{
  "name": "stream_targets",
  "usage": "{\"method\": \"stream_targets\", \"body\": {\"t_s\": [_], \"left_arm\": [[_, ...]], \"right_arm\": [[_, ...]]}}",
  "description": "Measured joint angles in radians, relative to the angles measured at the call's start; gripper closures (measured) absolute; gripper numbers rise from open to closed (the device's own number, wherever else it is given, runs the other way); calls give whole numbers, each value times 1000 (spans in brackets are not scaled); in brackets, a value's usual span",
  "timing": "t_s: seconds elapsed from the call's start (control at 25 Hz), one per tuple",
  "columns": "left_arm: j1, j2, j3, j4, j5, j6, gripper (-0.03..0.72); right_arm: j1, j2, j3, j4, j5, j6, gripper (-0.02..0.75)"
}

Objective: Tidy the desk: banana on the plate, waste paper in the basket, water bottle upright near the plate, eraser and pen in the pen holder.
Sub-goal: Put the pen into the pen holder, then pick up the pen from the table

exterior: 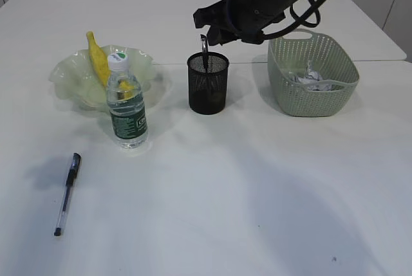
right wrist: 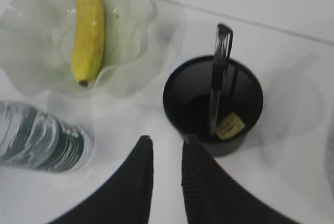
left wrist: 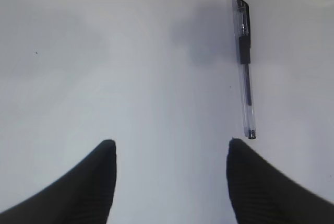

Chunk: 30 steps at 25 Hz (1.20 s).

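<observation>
We see the large plain white desk (exterior: 257, 211) with the long curved yellow banana (exterior: 98, 57) lying in the pale green translucent plate with the ruffled rim (exterior: 71, 76) at the left. Just in front of that plate stands the small clear plastic water bottle with a dark green label and white cap (exterior: 127, 105), upright. In the middle stands the black metal mesh pen holder (exterior: 207, 86), and from the right wrist view we make out 1 dark pen (right wrist: 218, 85) leaning inside it, its top rising above the rim, with the tiny pale yellow eraser (right wrist: 230, 125) lying on the cup's floor beside the pen's lower end. To the right sits the sage-green woven-pattern basket (exterior: 312, 99), and the crumpled white waste paper (exterior: 314, 80) lies inside it. A 2nd pen, clear-barrelled with a dark cap and grip (exterior: 67, 192), lies flat on the desk at the front left, well apart from the pen holder. The left gripper (left wrist: 172, 145) hangs above bare desk with its 2 dark fingers spread wide and nothing between them; the clear pen lies just beyond its right-hand finger in that view. The right gripper (right wrist: 167, 143) hovers above the near side of the pen holder, its fingers drawn close with only a narrow gap, and it appears to hold nothing, though the blur there leaves this a little uncertain.
</observation>
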<state>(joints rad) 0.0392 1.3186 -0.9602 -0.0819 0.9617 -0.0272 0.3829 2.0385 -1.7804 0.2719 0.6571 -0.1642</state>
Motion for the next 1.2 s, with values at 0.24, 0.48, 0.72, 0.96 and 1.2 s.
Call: {"method": "stream_targets", "body": {"t_s": [0.24, 0.48, 0.72, 0.96, 1.2], "left_arm": [[0, 0, 0, 0, 8, 0, 222], [0, 0, 0, -6, 16, 0, 222], [0, 0, 0, -75, 18, 0, 222], [0, 0, 0, -87, 18, 0, 222], [0, 0, 0, -99, 18, 0, 222]], "right_arm": [[-54, -41, 0, -34, 245, 108, 591], [-198, -134, 0, -95, 368, 138, 591], [-238, -272, 0, -272, 478, 172, 591], [-238, -370, 27, -326, 504, 199, 591], [-238, -414, 259, -329, 504, 203, 591]]}}
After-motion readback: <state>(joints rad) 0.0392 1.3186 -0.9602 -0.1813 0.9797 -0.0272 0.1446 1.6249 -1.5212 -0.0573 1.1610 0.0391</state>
